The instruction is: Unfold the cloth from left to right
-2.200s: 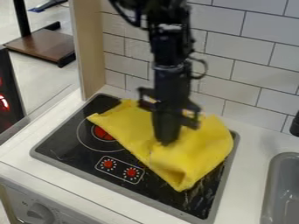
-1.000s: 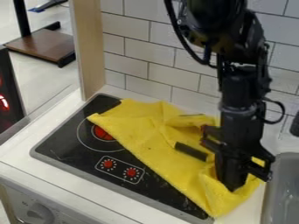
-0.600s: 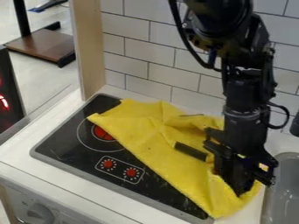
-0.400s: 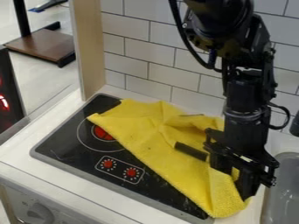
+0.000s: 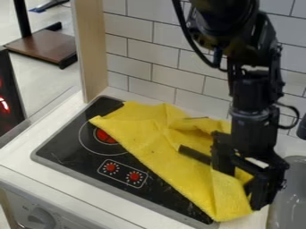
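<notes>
Cloth (image 5: 152, 141) bright yellow, full of creases.

Your black arm (image 5: 257, 47) has a rounded housing (image 5: 222, 22) above its cylindrical wrist (image 5: 252, 107), a thin cable (image 5: 296, 111) looping beside the wrist.

Bright, diffuse light; soft shadows; faint sheen on sink (image 5: 294, 183).

Around my work: black stovetop (image 5: 65, 147) with red knobs (image 5: 134, 176) | grey sink (image 5: 290, 192), right | white tile wall (image 5: 146, 62) behind | tan panel (image 5: 90, 49) upright at left | brown wooden platform (image 5: 44, 47) beyond | oven dial (image 5: 40, 218), lower left
</notes>
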Tool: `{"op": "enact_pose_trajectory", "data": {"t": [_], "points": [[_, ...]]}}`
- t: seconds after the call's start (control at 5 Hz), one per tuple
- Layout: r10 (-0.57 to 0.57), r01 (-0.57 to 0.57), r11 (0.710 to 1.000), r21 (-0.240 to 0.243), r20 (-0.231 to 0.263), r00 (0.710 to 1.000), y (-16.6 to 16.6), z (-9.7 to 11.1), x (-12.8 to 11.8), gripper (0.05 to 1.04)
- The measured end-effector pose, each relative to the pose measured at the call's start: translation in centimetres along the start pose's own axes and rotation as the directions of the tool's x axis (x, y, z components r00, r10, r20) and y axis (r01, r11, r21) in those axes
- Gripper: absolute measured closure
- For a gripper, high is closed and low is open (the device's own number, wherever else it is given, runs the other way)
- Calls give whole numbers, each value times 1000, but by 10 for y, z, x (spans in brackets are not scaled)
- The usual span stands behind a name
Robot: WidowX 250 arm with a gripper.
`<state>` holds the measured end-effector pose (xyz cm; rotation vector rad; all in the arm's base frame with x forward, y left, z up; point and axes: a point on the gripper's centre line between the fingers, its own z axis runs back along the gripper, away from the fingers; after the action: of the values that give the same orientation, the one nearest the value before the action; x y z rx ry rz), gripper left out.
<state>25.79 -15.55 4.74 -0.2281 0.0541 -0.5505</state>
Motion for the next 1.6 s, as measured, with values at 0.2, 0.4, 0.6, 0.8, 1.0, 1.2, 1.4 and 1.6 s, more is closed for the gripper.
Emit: {"op": "enact_pose_trajectory", "data": {"t": [0.2, 0.4, 0.6, 0.8, 1.0, 1.2, 1.4, 1.6], "points": [[-2, 1, 1000, 7, 28, 1000, -3, 13, 0, 85], [-5, 4, 1000, 9, 44, 999, -5, 25, 1, 85], [-19, 15, 999, 48, 80, 997, -7, 42, -1, 85], [-38, 31, 998, 57, 125, 991, -11, 60, -2, 85], [-53, 45, 997, 56, 161, 986, -15, 70, -2, 85], [-57, 48, 997, 57, 165, 985, -15, 72, -2, 85], [-55, 47, 997, 57, 164, 985, -15, 71, -2, 85], [-56, 47, 997, 57, 166, 985, -15, 72, -2, 85]]}}
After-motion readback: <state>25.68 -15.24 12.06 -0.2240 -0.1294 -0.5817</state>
